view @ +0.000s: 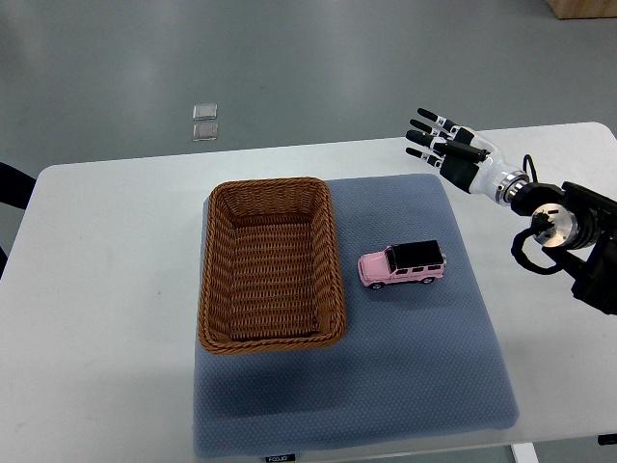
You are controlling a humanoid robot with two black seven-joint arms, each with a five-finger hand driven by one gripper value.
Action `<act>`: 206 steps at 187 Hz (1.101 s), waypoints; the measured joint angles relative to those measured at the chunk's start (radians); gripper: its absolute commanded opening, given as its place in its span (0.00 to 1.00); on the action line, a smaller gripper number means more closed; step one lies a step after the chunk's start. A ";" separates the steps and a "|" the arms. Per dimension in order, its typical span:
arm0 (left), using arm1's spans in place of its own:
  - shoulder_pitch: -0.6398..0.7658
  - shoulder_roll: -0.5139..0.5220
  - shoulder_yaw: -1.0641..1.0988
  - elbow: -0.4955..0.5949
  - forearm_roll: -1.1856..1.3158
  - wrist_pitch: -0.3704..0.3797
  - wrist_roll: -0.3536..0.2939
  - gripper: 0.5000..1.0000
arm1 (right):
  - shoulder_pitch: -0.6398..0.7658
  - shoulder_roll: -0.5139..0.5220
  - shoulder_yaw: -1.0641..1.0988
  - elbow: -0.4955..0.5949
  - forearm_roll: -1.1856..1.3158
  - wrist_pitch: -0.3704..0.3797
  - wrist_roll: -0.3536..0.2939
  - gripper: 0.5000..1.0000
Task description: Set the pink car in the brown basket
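A pink toy car (pixel 402 264) with a black roof lies on the blue mat (pixel 415 367), just right of the brown wicker basket (pixel 217 280). The basket is empty and sits on the mat's left part. My right hand (pixel 439 142) comes in from the right edge and hovers above the mat's far right corner, well behind and to the right of the car. Its fingers are spread and hold nothing. The left arm shows only in part, at the left edge.
The mat lies on a white table (pixel 106 289). Two small clear square objects (pixel 204 122) lie on the grey floor beyond the table's far edge. A dark part of the left arm shows at the left edge.
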 measured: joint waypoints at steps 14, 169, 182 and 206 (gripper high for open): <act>0.000 0.000 0.002 -0.002 0.000 -0.001 -0.001 1.00 | 0.003 0.000 0.001 0.000 0.000 0.000 0.000 0.86; -0.003 0.000 0.004 0.011 0.000 0.009 -0.001 1.00 | 0.000 -0.026 0.000 0.036 -0.180 0.125 0.014 0.85; -0.003 0.000 0.005 0.011 0.000 0.009 -0.001 1.00 | 0.001 -0.034 0.000 0.051 -0.221 0.135 0.024 0.85; -0.003 0.000 0.006 0.011 0.000 0.009 -0.001 1.00 | -0.003 -0.061 0.001 0.119 -0.327 0.140 0.048 0.85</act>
